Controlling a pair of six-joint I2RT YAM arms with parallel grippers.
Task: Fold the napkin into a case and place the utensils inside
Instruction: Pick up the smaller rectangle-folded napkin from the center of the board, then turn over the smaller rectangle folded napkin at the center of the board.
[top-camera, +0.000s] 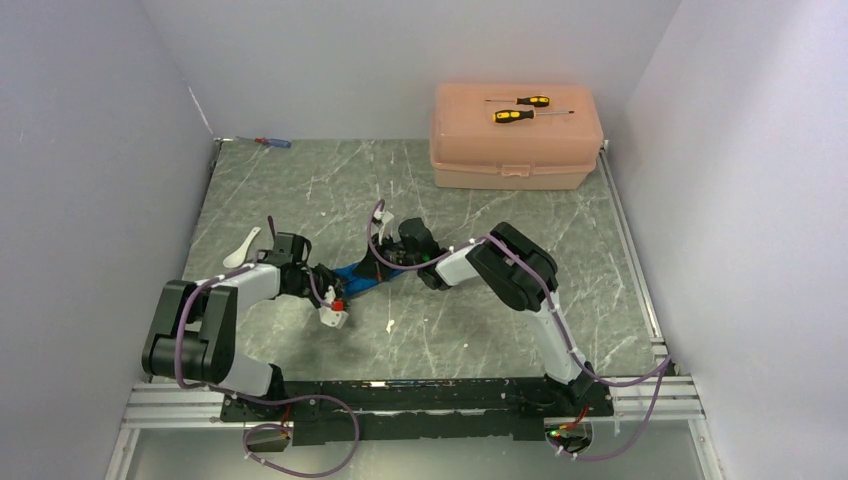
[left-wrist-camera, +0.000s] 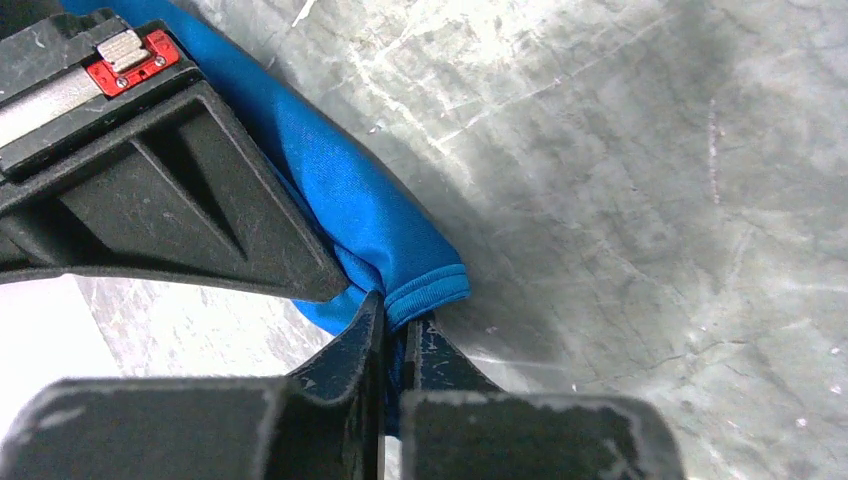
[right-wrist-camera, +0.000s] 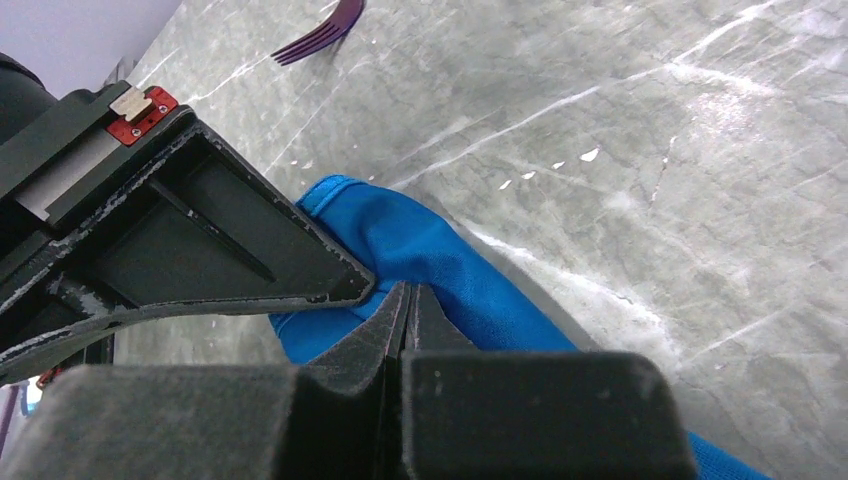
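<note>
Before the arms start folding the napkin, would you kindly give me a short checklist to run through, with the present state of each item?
1. Left gripper shut on the napkin at its hemmed corner: ok.
2. Right gripper shut on the napkin's other end: ok.
3. Napkin spread flat for a clean fold: not ok. The top view shows it bunched into a narrow strip between the two grippers.
4. Fork clear of the cloth: ok, it lies apart from it in the right wrist view.
5. Spoon clear of the cloth: ok, it lies beside the left arm.
6. How many layers each gripper holds: cannot tell.
</note>
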